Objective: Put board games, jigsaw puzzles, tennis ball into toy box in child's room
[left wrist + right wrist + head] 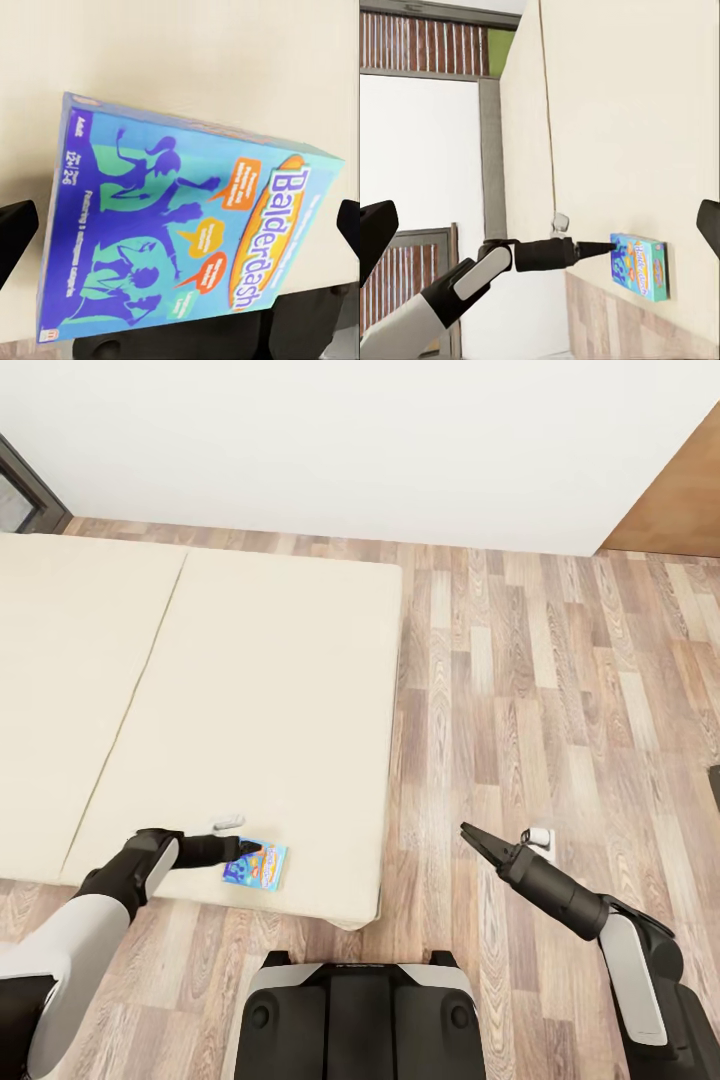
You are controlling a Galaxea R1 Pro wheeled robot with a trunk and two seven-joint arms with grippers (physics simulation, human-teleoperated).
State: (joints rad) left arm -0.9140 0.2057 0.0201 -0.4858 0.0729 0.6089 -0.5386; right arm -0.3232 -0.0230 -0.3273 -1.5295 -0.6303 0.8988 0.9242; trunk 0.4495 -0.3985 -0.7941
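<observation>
The Balderdash board game (255, 864) lies flat on the cream bed (250, 690), close to the mattress's near edge and towards its right-hand corner. Its blue cover with purple figures and an orange title oval faces up, and in the left wrist view the box (187, 232) sits between the two dark fingertips (15, 232), which stand wide apart on either side of it without touching it. The left hand (243, 849) reaches in low over the bed, its tip at the game's left edge; whether it touches the box there I cannot tell. From the right wrist view the left arm (487, 274) stretches along the mattress edge with its tip meeting the game (639, 265). The right hand (478, 842) hovers over the wooden floor (560, 690) to the right of the bed, well apart from the game, its fingers spread wide and holding nothing. A white wall (350, 440) runs behind the bed.
</observation>
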